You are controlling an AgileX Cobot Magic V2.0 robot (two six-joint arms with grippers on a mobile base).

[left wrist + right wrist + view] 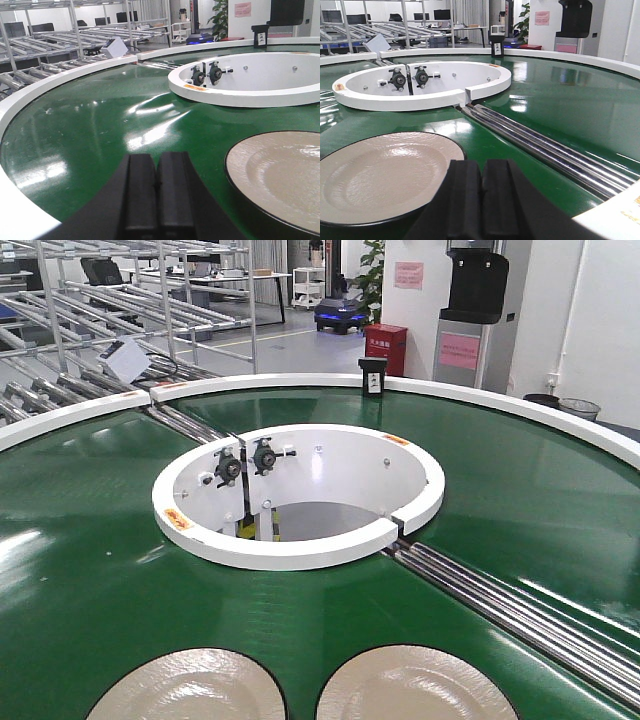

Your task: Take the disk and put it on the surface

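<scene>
Two beige disks with black rims lie flat on the glossy green ring belt [90, 570], a left disk [185, 687] and a right disk [418, 685], both cut off by the bottom edge of the front view. My left gripper [158, 185] is shut and empty, low over the belt, with the left disk [280, 175] apart to its right. My right gripper [481, 187] is also shut and empty, and the right disk [385, 172] lies just to its left. Neither gripper appears in the front view. A dark grey surface is visible inside the white inner ring in the front view.
A raised white inner ring [300, 550] with two black bearings stands at the belt's centre. Metal rollers [520, 610] cross the belt on the right, close to the right gripper. The white outer rim [15, 220] curves near the left gripper. Roller racks [60, 300] stand behind.
</scene>
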